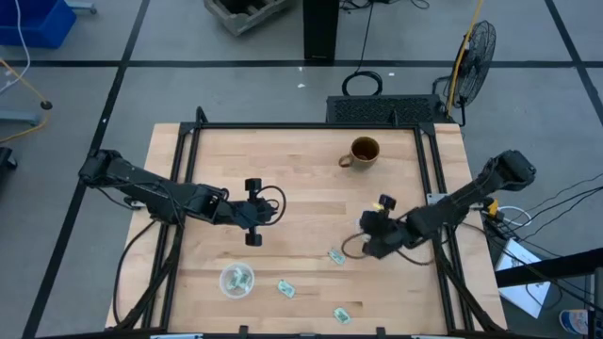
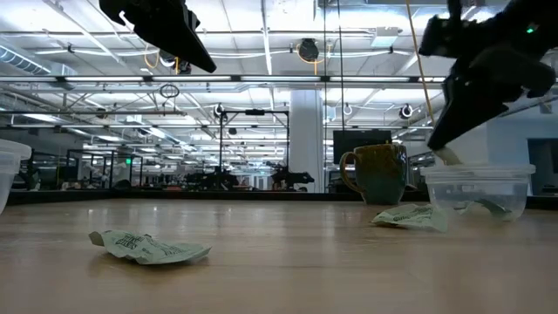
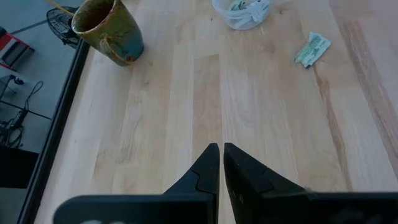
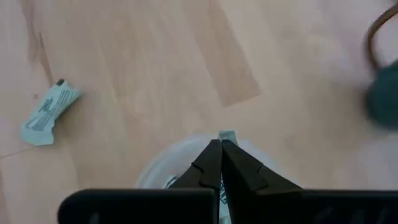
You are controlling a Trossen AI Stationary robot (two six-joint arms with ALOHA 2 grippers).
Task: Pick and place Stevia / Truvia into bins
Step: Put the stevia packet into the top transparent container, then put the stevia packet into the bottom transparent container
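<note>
Grey concrete floor (image 1: 188, 56) w/ dark lines. Black fan (image 1: 476, 47) on yellow stand, blue bin (image 1: 33, 21), grey plastic crate. Ceiling strip lights (image 2: 261, 35), white column (image 2: 307, 139), dark monitor (image 2: 357, 144).

1. Pale wooden plank table (image 1: 292, 169) with a black metal frame.
2. Brown glazed mug with a handle (image 1: 363, 152), standing near the far edge.
3. Two clear round plastic cups: one (image 1: 236, 280) near the front edge, another (image 2: 477, 189) under the right arm.
4. Three pale green paper packets (image 1: 335, 255) (image 1: 286, 288) (image 1: 342, 314) lying loose toward the front.
</note>
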